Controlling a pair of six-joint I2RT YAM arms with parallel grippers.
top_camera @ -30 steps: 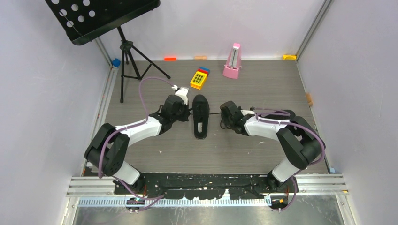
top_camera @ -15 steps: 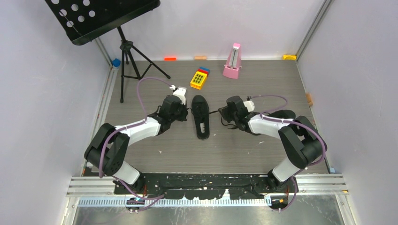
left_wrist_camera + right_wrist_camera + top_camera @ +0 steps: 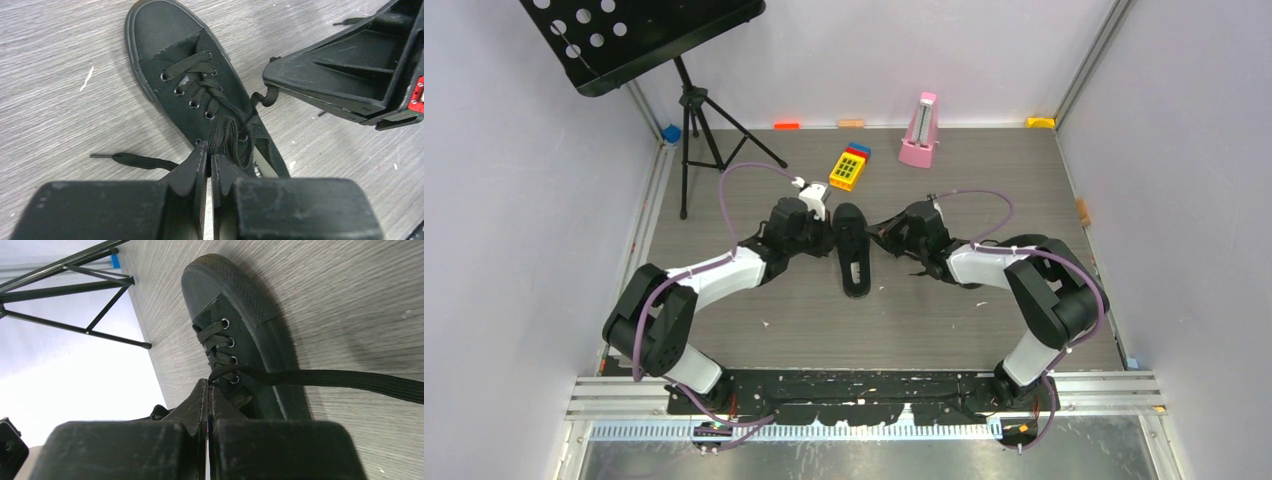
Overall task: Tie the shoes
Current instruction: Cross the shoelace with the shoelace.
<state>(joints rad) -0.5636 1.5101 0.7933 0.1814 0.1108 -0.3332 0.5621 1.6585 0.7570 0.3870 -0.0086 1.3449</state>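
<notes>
One black shoe (image 3: 852,252) lies in the middle of the floor, toe towards the back wall; a second shoe I cannot make out. My left gripper (image 3: 828,236) is at its left side and my right gripper (image 3: 877,232) at its right. In the left wrist view, the left gripper (image 3: 210,154) is shut on a bunched loop of black lace (image 3: 225,137) over the shoe's tongue. A loose lace end (image 3: 135,160) trails on the floor. In the right wrist view, the right gripper (image 3: 209,383) is shut on a lace strand by the top eyelets. Another strand (image 3: 350,380) runs off to the right.
A black music stand (image 3: 689,110) rises at the back left, and its legs (image 3: 75,270) come close to the shoe. A yellow toy block (image 3: 849,167) and a pink metronome (image 3: 919,130) sit behind the shoe. Walls close in both sides.
Both grippers have closed in on the shoe's upper part, the right one swinging left and towards the back wall. The right arm's cable has looped higher.
</notes>
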